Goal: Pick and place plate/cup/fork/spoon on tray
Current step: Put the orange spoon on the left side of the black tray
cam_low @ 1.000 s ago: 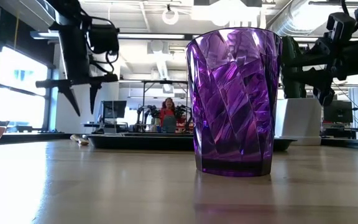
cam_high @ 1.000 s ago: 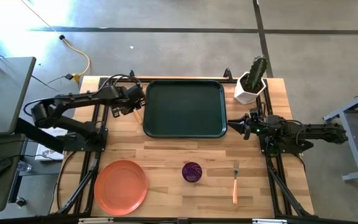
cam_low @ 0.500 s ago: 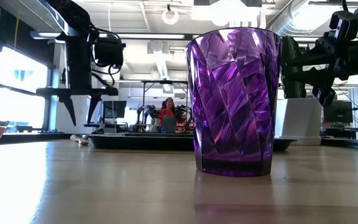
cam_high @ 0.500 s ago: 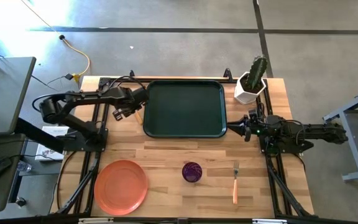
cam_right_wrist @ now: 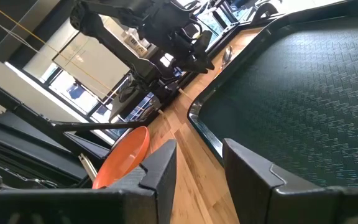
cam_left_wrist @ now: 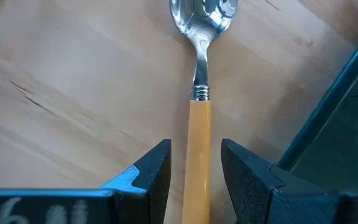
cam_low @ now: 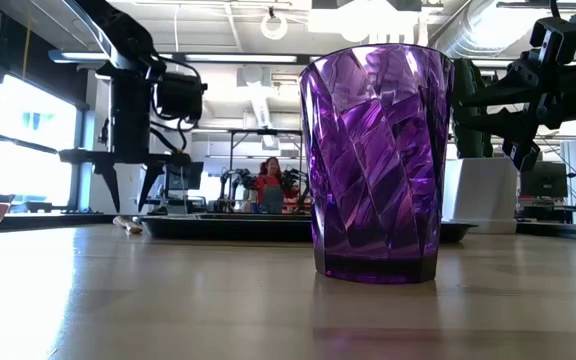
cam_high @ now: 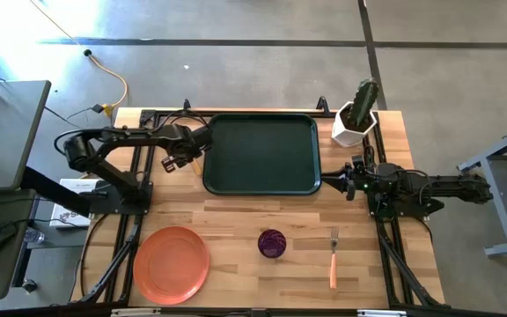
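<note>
The left tool (cam_high: 186, 155) hangs over the wooden surface (cam_high: 236, 211) just beside the left edge of the tray (cam_high: 261, 153), its fingers (cam_left_wrist: 154, 174) apart with the spoon (cam_left_wrist: 199, 106) lying between them. The spoon's orange handle runs down the gap and its silver bowl points away, ahead of the fingertips; whether the fingers touch the handle cannot be told. The tray's dark rim sits right next to this tool on its tray-ward side. The right tool (cam_high: 341, 182) waits at the tray's opposite edge, near its right front corner, with its fingers (cam_right_wrist: 157, 171) also apart and holding nothing; the tray's textured green floor fills what lies ahead of it. The plate (cam_high: 172, 263) rests on the surface well apart from the left tool, toward the front edge. The cup (cam_high: 272, 243) stands upright beyond the tray's front side, between both tools and nearer the front. The fork (cam_high: 332, 257) lies just beside the cup, in front of the right tool, tines toward the tray.
</note>
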You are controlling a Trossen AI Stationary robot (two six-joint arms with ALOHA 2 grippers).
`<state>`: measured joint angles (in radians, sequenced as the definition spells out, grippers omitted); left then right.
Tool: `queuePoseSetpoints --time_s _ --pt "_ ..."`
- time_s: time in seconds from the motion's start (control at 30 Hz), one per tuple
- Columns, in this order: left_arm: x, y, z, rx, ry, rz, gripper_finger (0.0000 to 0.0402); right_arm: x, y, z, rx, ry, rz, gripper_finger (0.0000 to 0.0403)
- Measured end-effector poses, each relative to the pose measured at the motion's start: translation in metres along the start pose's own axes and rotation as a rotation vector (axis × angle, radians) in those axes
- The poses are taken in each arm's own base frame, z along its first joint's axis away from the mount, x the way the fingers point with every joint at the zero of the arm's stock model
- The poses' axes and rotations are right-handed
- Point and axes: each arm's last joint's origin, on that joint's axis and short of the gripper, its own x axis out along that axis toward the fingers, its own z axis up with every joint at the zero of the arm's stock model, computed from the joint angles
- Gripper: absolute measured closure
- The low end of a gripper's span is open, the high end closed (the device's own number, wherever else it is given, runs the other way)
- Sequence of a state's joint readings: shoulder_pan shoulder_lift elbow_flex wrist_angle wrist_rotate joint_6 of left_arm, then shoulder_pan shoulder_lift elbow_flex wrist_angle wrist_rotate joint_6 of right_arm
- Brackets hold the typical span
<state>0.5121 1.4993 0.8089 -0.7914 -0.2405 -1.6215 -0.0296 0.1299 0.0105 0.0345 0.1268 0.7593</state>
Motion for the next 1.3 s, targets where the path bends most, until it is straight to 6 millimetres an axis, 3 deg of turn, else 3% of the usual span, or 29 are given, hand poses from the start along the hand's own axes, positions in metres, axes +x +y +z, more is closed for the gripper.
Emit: queuePoseSetpoints --time_s 1.0,1.13,1.3 --pt "0.029 -0.009 -0.008 0.029 0.020 0.067 0.0274 0.000 0.000 0.000 0.000 0.000 0.000 0.0281" --pt "0.029 -0.010 -0.008 0.046 0.015 0.065 0.0295 0.000 0.000 0.000 0.000 0.000 0.000 0.0281" --pt "0.029 -0.010 -0.008 0.080 0.008 0.065 0.0352 0.000 0.000 0.000 0.000 0.000 -0.001 0.0281"
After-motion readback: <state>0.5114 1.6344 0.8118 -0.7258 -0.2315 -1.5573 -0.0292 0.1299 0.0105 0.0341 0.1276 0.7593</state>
